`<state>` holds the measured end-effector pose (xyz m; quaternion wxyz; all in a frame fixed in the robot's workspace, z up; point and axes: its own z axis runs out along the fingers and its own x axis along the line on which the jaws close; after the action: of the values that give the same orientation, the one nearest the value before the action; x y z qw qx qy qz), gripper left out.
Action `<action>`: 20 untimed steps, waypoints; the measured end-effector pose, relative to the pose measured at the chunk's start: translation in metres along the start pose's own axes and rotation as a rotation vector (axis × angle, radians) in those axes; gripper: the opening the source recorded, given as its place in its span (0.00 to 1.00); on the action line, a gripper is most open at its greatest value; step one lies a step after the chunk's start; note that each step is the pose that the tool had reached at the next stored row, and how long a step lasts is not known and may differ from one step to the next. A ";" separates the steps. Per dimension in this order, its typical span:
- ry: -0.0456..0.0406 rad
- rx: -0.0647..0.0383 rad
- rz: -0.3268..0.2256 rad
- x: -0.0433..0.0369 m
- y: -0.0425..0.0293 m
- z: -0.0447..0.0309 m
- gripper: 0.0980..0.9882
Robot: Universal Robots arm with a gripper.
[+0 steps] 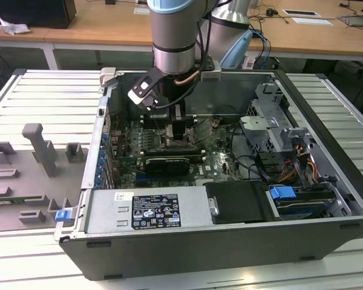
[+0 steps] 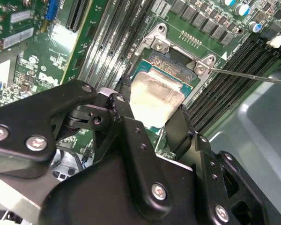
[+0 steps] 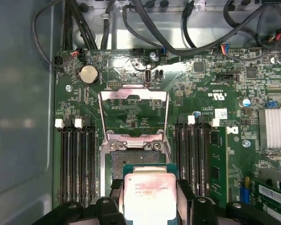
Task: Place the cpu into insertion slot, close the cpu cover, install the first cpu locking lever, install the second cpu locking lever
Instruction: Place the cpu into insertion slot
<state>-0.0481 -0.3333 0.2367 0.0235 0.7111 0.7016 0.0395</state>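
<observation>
Silver-grey, square, metal-topped cpu [image 3: 150, 199] pinched by its edges in the black gripper [image 2: 153, 101], kept level just above the dark-centred square insertion slot [image 3: 131, 161] under the fingertips. Thin silvery frame cpu cover [image 3: 152, 95] stands flipped up beyond them, so the way down looks clear.

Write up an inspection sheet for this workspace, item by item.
Surface: grey slatted table carrying an open computer case; green motherboard inside.
Job's things: the cpu held over the insertion slot; the cpu cover stands open, off the slot.
Clutter: grey fixture blocks on the table at the exterior view's left.
Grippers: the gripper shut on the cpu, fingers on two opposite edges.
Cables: black cable bundles along the board's edge.
Surroundings: wooden desks behind the case.
</observation>
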 end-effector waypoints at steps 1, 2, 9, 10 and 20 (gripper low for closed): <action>0.0001 0.000 -0.002 0.0004 -0.0001 0.0020 0.49; 0.0003 0.000 -0.005 0.0007 -0.0003 0.0039 0.49; -0.0003 0.003 -0.013 0.0057 -0.0003 0.0144 0.49; 0.0002 0.002 -0.013 0.0083 -0.0005 0.0174 0.49; -0.0120 0.004 0.004 0.0150 -0.0023 0.0351 0.49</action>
<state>-0.0470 -0.3176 0.2020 0.0263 0.7128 0.7000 0.0339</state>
